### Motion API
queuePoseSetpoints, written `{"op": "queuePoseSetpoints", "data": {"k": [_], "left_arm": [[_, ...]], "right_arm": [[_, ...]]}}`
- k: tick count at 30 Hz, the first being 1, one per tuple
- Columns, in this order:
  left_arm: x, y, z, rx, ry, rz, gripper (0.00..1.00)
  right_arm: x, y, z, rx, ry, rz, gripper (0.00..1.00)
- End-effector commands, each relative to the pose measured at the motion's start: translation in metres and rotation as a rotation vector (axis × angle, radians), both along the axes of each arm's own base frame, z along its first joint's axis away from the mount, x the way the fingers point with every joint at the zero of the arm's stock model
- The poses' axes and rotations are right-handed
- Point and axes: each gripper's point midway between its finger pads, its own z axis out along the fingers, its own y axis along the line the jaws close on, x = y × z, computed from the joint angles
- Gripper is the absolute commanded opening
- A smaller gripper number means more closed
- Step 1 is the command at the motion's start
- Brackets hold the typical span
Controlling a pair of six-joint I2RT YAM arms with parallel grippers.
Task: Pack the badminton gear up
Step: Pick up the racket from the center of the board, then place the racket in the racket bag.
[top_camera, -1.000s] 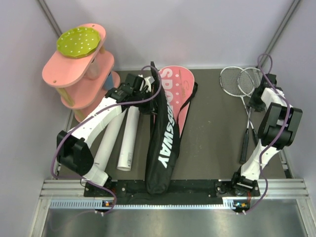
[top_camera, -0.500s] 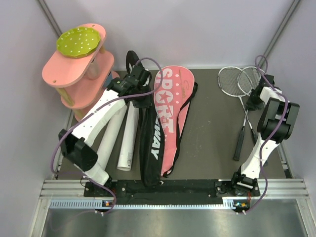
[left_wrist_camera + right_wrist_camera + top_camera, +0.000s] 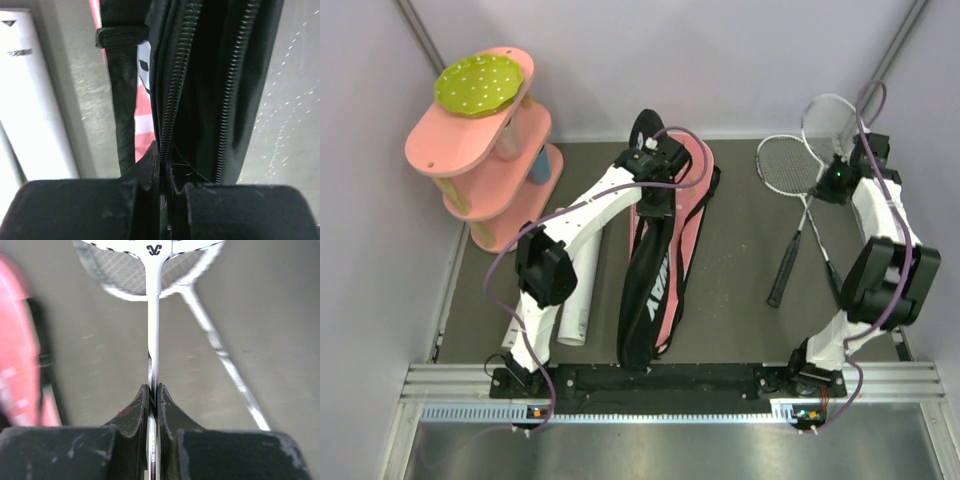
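Observation:
The racket bag lies in the middle of the table, its pink side (image 3: pixel 688 228) underneath and its black flap (image 3: pixel 646 300) raised on edge. My left gripper (image 3: pixel 660 168) is shut on the flap's zipper edge (image 3: pixel 170 100) at the wide far end. My right gripper (image 3: pixel 839 182) is shut on the thin shaft of a white racket (image 3: pixel 152 305); its head (image 3: pixel 829 118) points to the back wall and its dark handle (image 3: pixel 781 285) hangs towards the bag. A second racket (image 3: pixel 785 165) lies on the table under it, crossing it. Two white tubes (image 3: pixel 577 290) lie left of the bag, partly behind my left arm.
A pink tiered shelf (image 3: pixel 480 150) with a green dotted disc (image 3: pixel 478 82) stands at the back left corner. A black strap (image 3: pixel 125 100) of the bag lies between tube and bag. Purple walls close in the back and both sides.
My left gripper turned and sank a little with the black flap. My right gripper shut on a racket's shaft and turned it, handle swinging left.

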Motion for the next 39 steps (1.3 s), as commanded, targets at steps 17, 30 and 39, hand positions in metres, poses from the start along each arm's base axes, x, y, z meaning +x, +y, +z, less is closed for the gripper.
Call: {"op": "queuePoseSetpoints", "data": {"k": [17, 30, 39], "left_arm": [[0.018, -0.09, 0.016, -0.699, 0.031, 0.11, 0.0], [0.025, -0.084, 0.036, -0.727, -0.015, 0.137, 0.0], [0.023, -0.075, 0.048, -0.739, -0.056, 0.159, 0.0]], "right_arm": [[-0.163, 0.251, 0.18, 1.024, -0.456, 0.66, 0.0], [-0.252, 0.298, 0.211, 1.433, -0.372, 0.791, 0.0], [-0.264, 0.301, 0.156, 1.361, -0.25, 0.693, 0.0]]}}
